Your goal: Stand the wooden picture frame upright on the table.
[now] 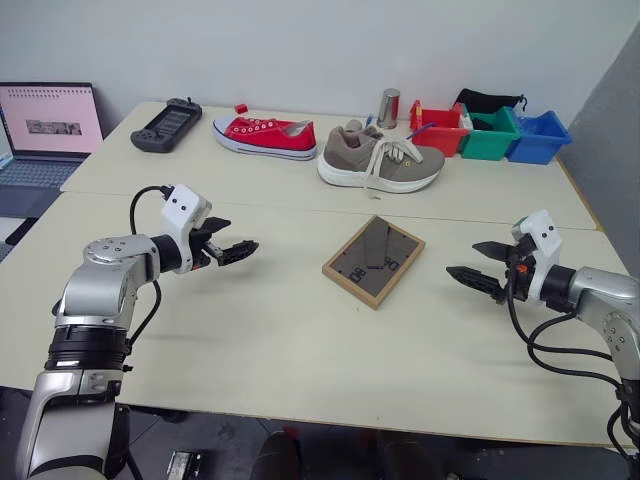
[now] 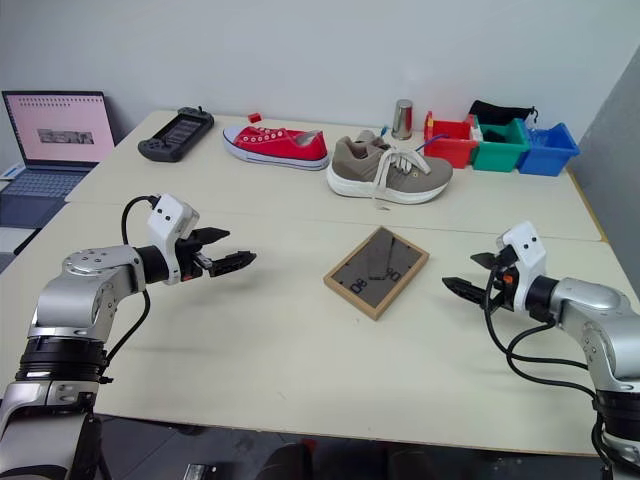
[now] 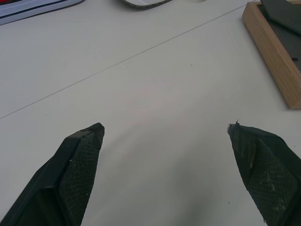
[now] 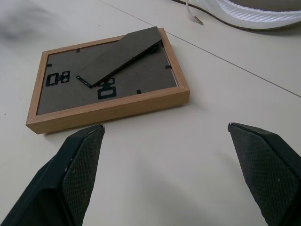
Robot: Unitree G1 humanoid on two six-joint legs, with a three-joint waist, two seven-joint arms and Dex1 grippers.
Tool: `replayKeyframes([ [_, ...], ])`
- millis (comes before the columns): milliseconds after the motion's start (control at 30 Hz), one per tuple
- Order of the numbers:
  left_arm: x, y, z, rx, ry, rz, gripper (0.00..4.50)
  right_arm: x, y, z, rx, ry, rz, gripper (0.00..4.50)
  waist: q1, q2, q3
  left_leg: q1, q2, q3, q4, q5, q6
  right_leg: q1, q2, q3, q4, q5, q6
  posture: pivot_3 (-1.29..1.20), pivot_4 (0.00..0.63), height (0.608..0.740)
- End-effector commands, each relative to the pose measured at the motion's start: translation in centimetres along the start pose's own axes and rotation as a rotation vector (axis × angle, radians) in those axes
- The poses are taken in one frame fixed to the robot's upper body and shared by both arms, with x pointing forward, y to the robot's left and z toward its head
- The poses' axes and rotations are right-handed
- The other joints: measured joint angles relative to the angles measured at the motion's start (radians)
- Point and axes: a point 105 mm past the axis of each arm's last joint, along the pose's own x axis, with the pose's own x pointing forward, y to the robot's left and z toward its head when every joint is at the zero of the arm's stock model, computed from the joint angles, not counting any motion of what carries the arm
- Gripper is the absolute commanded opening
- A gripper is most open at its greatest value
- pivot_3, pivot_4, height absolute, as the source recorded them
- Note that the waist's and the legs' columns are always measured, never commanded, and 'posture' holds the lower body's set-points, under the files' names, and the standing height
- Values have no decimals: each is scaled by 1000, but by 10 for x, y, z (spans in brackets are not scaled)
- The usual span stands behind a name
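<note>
Frame (image 1: 374, 260) face-down mid-table (image 1: 250, 340), left hand (image 1: 232, 250), right hand (image 1: 482, 268) wide open, empty, flanking.

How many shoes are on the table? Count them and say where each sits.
2. The red canvas sneaker lies at the table's far side, right of the black handheld controller. The taupe suede sneaker with white laces sits beside it, beyond the face-down wooden picture frame.

left gripper (image 1: 234, 249) agape, right gripper (image 1: 478, 265) agape
</note>
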Motion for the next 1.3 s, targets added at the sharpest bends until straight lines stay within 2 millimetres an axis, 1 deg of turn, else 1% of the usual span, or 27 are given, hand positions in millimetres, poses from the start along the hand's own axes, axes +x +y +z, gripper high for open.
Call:
replayKeyframes([
  [33, -4, 3, 17, 44, -38, 16, 4500, -3, -2, 11, -37, -35, -14, 4455, 0, 0, 0, 0, 0, 0, 0, 0, 0, 0, 0, 0, 0, 0, 0, 0, 150, 740],
  [100, -2, 2, 17, 45, -40, 5, 4500, -2, -1, 11, -35, -37, -14, 4455, 0, 0, 0, 0, 0, 0, 0, 0, 0, 0, 0, 0, 0, 0, 0, 0, 150, 740],
  [233, 2, 8, 15, 29, -36, 45, 4500, -2, -1, 7, -37, -30, -35, 4455, 1, 0, 0, 0, 0, 0, 0, 0, 0, 0, 0, 0, 0, 0, 0, 0, 150, 740],
  [467, 11, 0, 16, -2, -56, 7, 4500, -2, -1, 4, -26, -40, -83, 4455, 0, 0, 0, 0, 0, 0, 0, 0, 0, 0, 0, 0, 0, 0, 0, 0, 150, 740],
  [500, 12, -2, 16, 1, -59, -4, 4150, -1, -1, 4, -24, -41, -87, 4093, 0, 0, 0, 0, 0, 0, 0, 0, 0, 0, 0, 0, 0, 0, 0, 0, 150, 740],
  [533, 13, -3, 16, 5, -60, -10, 4089, -1, -1, 3, -24, -41, -89, 4050, 0, 0, 0, 0, 0, 0, 0, 0, 0, 0, 0, 0, 0, 0, 0, 0, 150, 740],
  [700, 19, -8, 16, 5, -68, -30, 2914, 3, -1, -2, -20, -29, -128, 2782, 1, 0, 0, 0, 0, 0, 0, 0, 0, 0, 0, 0, 0, 0, 0, 0, 150, 740],
  [733, 21, -10, 16, 10, -69, -36, 2715, 3, -2, -3, -19, -30, -136, 2547, 1, 0, 0, 0, 0, 0, 0, 0, 0, 0, 0, 0, 0, 0, 0, 0, 150, 740],
  [767, 23, -12, 16, 17, -71, -41, 2587, 4, -2, -5, -20, -28, -144, 2404, 1, 0, 0, 0, 0, 0, 0, 0, 0, 0, 0, 0, 0, 0, 0, 0, 150, 740],
  [833, 28, -14, 15, 25, -72, -45, 2112, 6, -3, -6, -22, -23, -158, 1834, 1, 0, 0, 0, 0, 0, 1, 0, 0, 0, 0, 0, 1, 0, 0, 0, 150, 740],
  [867, 32, -16, 15, 28, -74, -55, 1936, 7, -5, -8, -20, -18, -171, 1689, 1, 0, 0, 0, 0, 0, 1, 0, 0, 0, 0, 0, 0, 0, 0, 0, 150, 740],
  [933, 42, -20, 16, 32, -81, -61, 1514, 12, -8, -11, -20, -10, -200, 1218, 2, 0, 0, 0, 0, 0, 1, 0, 0, 0, 0, 0, 1, 0, 0, 0, 150, 740],
  [967, 47, -21, 16, 27, -86, -60, 1227, 15, -9, -12, -25, -11, -213, 908, 2, 0, 0, 0, 0, 0, 1, 0, 0, 0, 0, 0, 1, 0, 0, 0, 150, 740],
  [1000, 53, -21, 16, 23, -89, -55, 1107, 18, -10, -12, -30, -11, -228, 730, 2, 0, 0, 0, 0, 0, 1, 0, 0, 0, 0, 0, 1, 0, 0, 0, 150, 740],
  [1067, 63, -23, 15, 20, -94, -49, 520, 24, -12, -14, -37, -10, -252, 119, 2, 0, 0, 0, 0, 0, 1, 0, 0, 0, 0, 0, 1, 0, 0, 0, 150, 740],
  [1100, 69, -26, 15, 19, -99, -53, 363, 28, -11, -15, -41, -9, -256, 2, 1, 0, 0, 0, 0, 0, 1, 0, 0, 0, 0, 0, 1, 0, 0, 0, 150, 740],
  [1133, 73, -28, 15, 19, -102, -57, 104, 31, -10, -15, -45, -9, -258, 0, 0, 0, 0, 0, 0, 0, 1, 0, 0, 0, 0, 0, 1, 0, 0, 0, 150, 740],
  [1200, 86, -35, 19, 11, -122, -70, 45, 39, -7, -15, -54, -11, -260, 0, 0, 0, 0, 0, 0, 0, 1, 0, 0, 0, 0, 0, 1, 0, 0, 0, 150, 740],
  [1300, 111, -58, 21, 14, -121, -134, 45, 57, -3, -17, -84, 6, -270, 0, 3, 0, 0, -1, -1, 0, 1, 0, 0, -1, 0, 0, 1, 0, 0, 0, 150, 740],
])
